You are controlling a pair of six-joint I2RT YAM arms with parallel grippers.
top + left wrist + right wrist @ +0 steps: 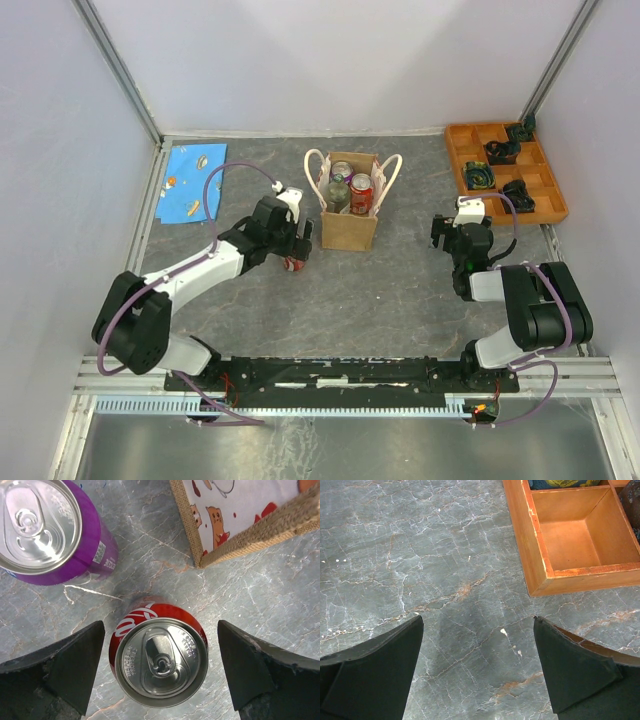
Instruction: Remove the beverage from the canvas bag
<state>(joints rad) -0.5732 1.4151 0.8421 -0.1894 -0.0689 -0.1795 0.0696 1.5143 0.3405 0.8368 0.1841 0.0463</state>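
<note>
Left wrist view tells you most of it: your left claw is wide apart, one finger on each side of the red can, with worktop showing in both gaps, so nothing's gripped. That can stands upright on the worktop just off the canvas bag's corner, outside the bag. A purple can stands on that same side of the bag, near the red one but not touching it.

I'd read this as the let-go step, and doing it well means leaving clean. Go straight up first with no sideways drift, since either finger could clip the red can and tip it against the bag or into the purple one. Only swing across once your fingertips are above the can's rim.

Top external view shows two cans and a green bottle in the bag, packed close together. If you go in for another, come down vertical over one lid and stay off the bag's rim.

Right claw is apart too, holding nothing. It hovers over bare worktop well to the bag's right, by the orange tray.
</note>
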